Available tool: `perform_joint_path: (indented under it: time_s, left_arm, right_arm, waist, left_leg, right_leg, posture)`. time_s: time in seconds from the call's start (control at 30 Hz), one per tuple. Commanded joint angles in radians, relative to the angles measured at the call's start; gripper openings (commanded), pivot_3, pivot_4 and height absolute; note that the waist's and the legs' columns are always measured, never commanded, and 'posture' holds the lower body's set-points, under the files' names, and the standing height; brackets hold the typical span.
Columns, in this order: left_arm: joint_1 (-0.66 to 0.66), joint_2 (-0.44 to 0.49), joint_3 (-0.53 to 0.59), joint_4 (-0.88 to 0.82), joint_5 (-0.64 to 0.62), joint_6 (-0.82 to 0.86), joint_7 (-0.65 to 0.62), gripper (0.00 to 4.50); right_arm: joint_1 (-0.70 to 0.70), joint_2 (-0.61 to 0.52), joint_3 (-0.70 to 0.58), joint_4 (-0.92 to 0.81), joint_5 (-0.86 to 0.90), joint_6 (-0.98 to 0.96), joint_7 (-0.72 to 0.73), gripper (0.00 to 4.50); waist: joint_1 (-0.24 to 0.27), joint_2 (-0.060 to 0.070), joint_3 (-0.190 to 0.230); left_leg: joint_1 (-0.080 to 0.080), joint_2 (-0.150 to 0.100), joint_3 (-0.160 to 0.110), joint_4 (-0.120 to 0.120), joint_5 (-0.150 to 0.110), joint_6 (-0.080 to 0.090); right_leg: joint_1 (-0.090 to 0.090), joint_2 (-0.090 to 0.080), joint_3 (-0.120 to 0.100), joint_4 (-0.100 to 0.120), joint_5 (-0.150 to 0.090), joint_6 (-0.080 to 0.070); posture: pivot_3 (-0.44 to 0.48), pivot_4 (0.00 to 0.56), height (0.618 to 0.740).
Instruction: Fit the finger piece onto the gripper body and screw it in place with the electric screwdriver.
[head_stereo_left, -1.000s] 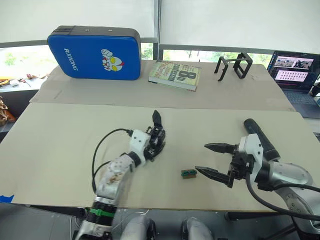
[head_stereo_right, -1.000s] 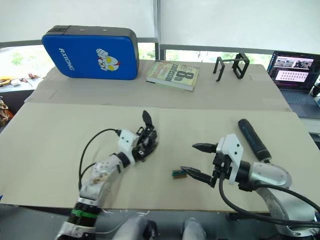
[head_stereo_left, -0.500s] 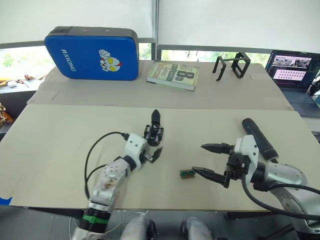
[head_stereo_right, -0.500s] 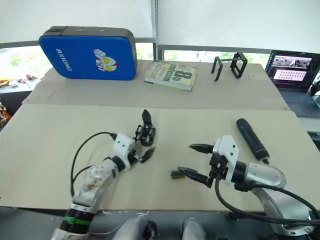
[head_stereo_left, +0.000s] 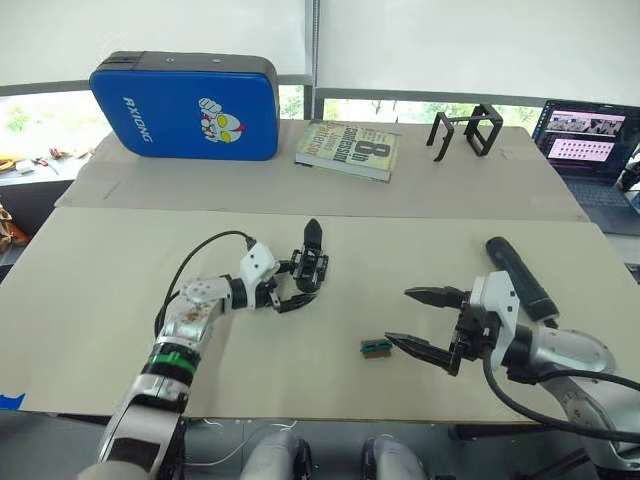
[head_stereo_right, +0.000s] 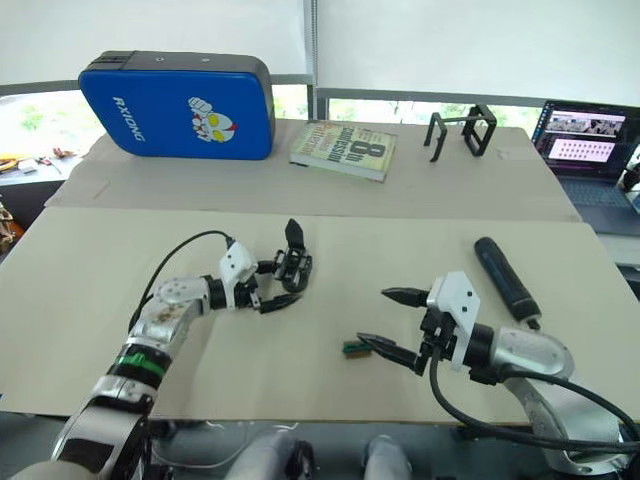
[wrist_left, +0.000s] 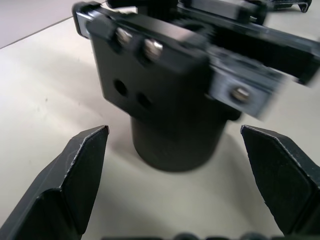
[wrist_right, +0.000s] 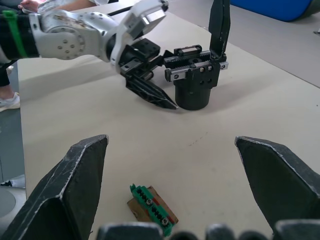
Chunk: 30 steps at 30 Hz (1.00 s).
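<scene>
The gripper body (head_stereo_left: 312, 266) stands upright on the cream table (head_stereo_left: 120, 300), a black round base with linkage and one pointed finger sticking up. My left gripper (head_stereo_left: 305, 281) is open, one finger on each side of that base (wrist_left: 172, 142) without touching it. My right gripper (head_stereo_left: 401, 316) is open and empty over the table to the right. The electric screwdriver (head_stereo_left: 520, 277), a thick dark cylinder, lies on the table behind my right wrist. The finger piece is out of view.
A tiny green-and-black block (head_stereo_left: 375, 347) lies just left of my right gripper's lower fingertip. On the far table are a blue case (head_stereo_left: 185, 105), a book (head_stereo_left: 348, 150), black open-frame brackets (head_stereo_left: 467, 130) and a laptop (head_stereo_left: 590, 150).
My left arm has swung out to the left, so its gripper now reaches the gripper body from the left side with the fingers spread around the base. The right gripper has barely moved.
</scene>
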Motion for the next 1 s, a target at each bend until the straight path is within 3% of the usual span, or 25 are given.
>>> perform_joint_path:
  time_s: [0.03,0.17,0.2,0.23,0.43,0.57,0.83,0.93,1.0]
  left_arm:
    - [-0.056,-0.019,0.015,0.099,0.0,-0.075,-0.056,4.48]
    - [-0.094,-0.039,0.026,0.163,-0.01,-0.107,-0.097,3.16]
    - [-0.097,-0.044,0.029,0.166,-0.014,-0.106,-0.105,3.05]
    - [-0.095,-0.049,0.031,0.16,-0.019,-0.1,-0.112,2.4]
    - [0.001,-0.129,0.026,-0.088,-0.043,0.009,-0.018,2.39]
    - [0.052,-0.228,-0.035,-0.263,0.056,0.125,0.198,2.39]
    - [0.083,-0.361,-0.084,-0.284,0.153,0.183,0.442,2.39]
    - [0.1,-0.373,-0.119,-0.269,0.185,0.175,0.461,2.39]
    - [0.125,-0.363,-0.13,-0.28,0.181,0.184,0.44,3.42]
  right_arm:
    - [0.015,-0.002,-0.032,-0.046,0.003,-0.021,-0.016,4.5]
    - [0.026,-0.003,-0.038,-0.058,0.005,-0.021,-0.03,4.5]
    - [0.028,-0.003,-0.041,-0.059,0.006,-0.021,-0.032,4.5]
    - [0.03,-0.004,-0.044,-0.06,0.007,-0.021,-0.034,4.5]
    - [0.058,0.002,-0.063,-0.082,0.007,-0.022,-0.056,4.5]
    - [0.091,0.006,-0.077,-0.099,0.003,-0.029,-0.07,4.5]
    - [0.118,0.005,-0.083,-0.108,-0.006,-0.032,-0.081,4.5]
    - [0.104,0.004,-0.077,-0.093,-0.013,-0.032,-0.083,4.5]
    - [0.093,0.001,-0.07,-0.085,-0.024,-0.032,-0.085,4.5]
  waist:
    - [-0.003,0.0,0.0]
    - [-0.008,0.0,0.0]
    - [-0.007,0.0,0.0]
    - [-0.007,0.0,0.0]
    - [-0.003,0.0,0.0]
    - [0.008,0.0,0.0]
    - [0.012,0.0,0.0]
    - [0.014,0.0,0.0]
    - [0.015,0.0,0.0]
  left_leg:
    - [0.0,0.0,0.0,0.0,0.0,0.0]
    - [0.0,0.0,0.0,0.0,0.0,0.0]
    - [0.0,0.0,0.0,0.0,0.0,0.0]
    - [0.0,0.0,0.0,0.0,0.0,0.0]
    - [-0.001,0.0,0.0,0.0,0.0,0.0]
    - [-0.003,0.0,-0.001,0.003,0.0,0.001]
    - [-0.004,0.001,-0.002,0.005,-0.001,0.002]
    - [-0.004,0.001,-0.002,0.005,0.0,0.002]
    - [-0.004,0.001,-0.002,0.006,-0.001,0.003]
  right_leg:
    - [0.0,0.0,0.0,0.0,0.0,0.0]
    - [0.0,0.0,0.0,0.0,0.0,0.0]
    - [0.0,0.0,0.0,0.0,0.0,0.0]
    - [0.0,-0.001,0.0,0.0,0.0,0.0]
    - [0.0,-0.001,0.0,0.0,0.0,0.0]
    - [0.0,-0.002,0.0,0.0,0.001,0.001]
    - [-0.001,0.0,0.001,0.0,0.001,0.001]
    - [-0.001,0.0,0.001,0.001,0.001,0.001]
    - [-0.001,-0.001,0.001,0.0,0.001,0.001]
  posture:
    - [0.0,0.15,0.74]
    - [0.0,0.15,0.74]
    - [0.0,0.15,0.74]
    - [0.0,0.15,0.74]
    - [0.0,0.15,0.74]
    - [0.0,0.15,0.74]
    - [0.0,0.15,0.74]
    - [0.0,0.15,0.74]
    - [0.0,0.15,0.74]
